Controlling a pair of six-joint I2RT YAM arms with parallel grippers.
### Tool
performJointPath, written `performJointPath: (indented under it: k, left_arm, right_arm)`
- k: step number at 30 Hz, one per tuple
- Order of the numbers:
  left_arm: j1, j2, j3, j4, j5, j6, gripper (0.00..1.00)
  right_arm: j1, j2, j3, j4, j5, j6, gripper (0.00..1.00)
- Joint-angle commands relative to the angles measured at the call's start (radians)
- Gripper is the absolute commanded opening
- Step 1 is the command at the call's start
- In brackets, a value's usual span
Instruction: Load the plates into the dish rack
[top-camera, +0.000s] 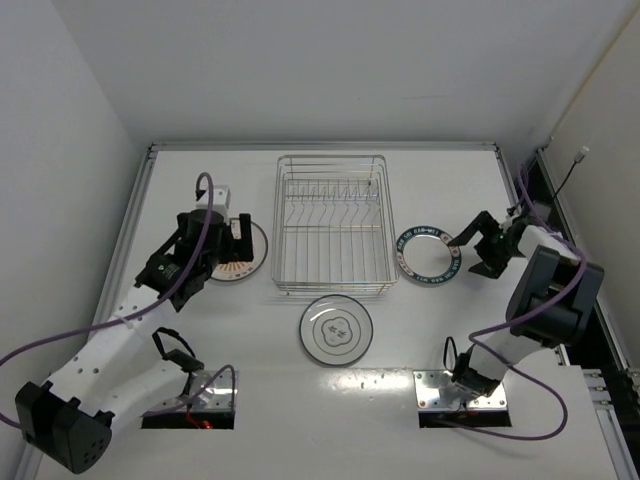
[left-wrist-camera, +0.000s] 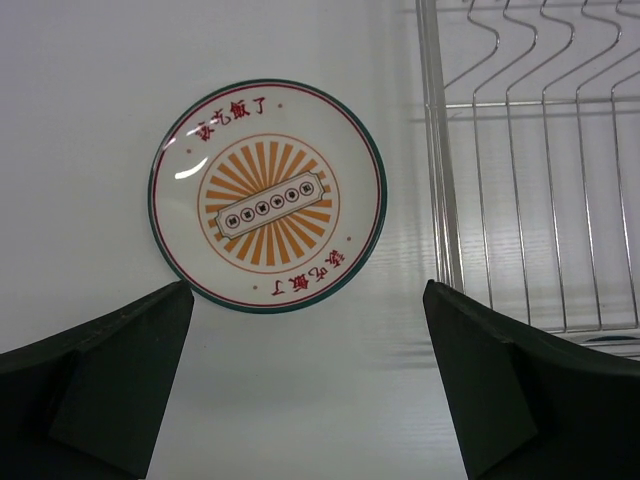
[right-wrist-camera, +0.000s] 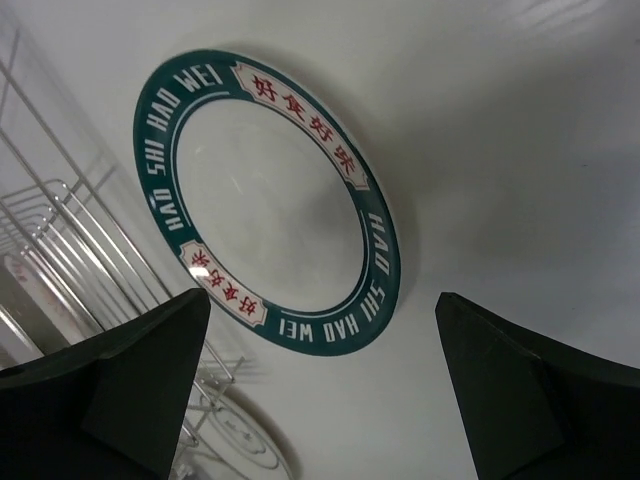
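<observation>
The silver wire dish rack stands empty at the table's centre. The orange sunburst plate lies flat to its left, partly under my left gripper. In the left wrist view that gripper is open and empty above the table, just short of the plate. The teal ring plate lies flat to the rack's right. My right gripper hovers at its right edge, open and empty, with the plate ahead of it. The plate with thin dark circles lies in front of the rack.
The rack's wires show at the right of the left wrist view and at the left of the right wrist view. The thin-circles plate shows low in the right wrist view. White walls enclose the table on three sides.
</observation>
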Motion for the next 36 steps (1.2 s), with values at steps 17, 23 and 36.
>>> performJointPath:
  k: [17, 23, 36]
  left_arm:
    - [-0.006, -0.092, 0.026, 0.007, -0.135, -0.037, 1.00]
    - [-0.006, -0.083, 0.026, 0.007, -0.144, -0.037, 1.00]
    - [-0.006, -0.040, 0.026, -0.012, -0.153, -0.046, 1.00]
  right_arm:
    - [-0.046, 0.258, 0.017, 0.144, -0.273, -0.020, 0.78]
    - [-0.026, 0.318, 0.077, 0.104, -0.273, -0.029, 0.46]
    - [-0.026, 0.260, 0.113, 0.023, -0.221, -0.063, 0.00]
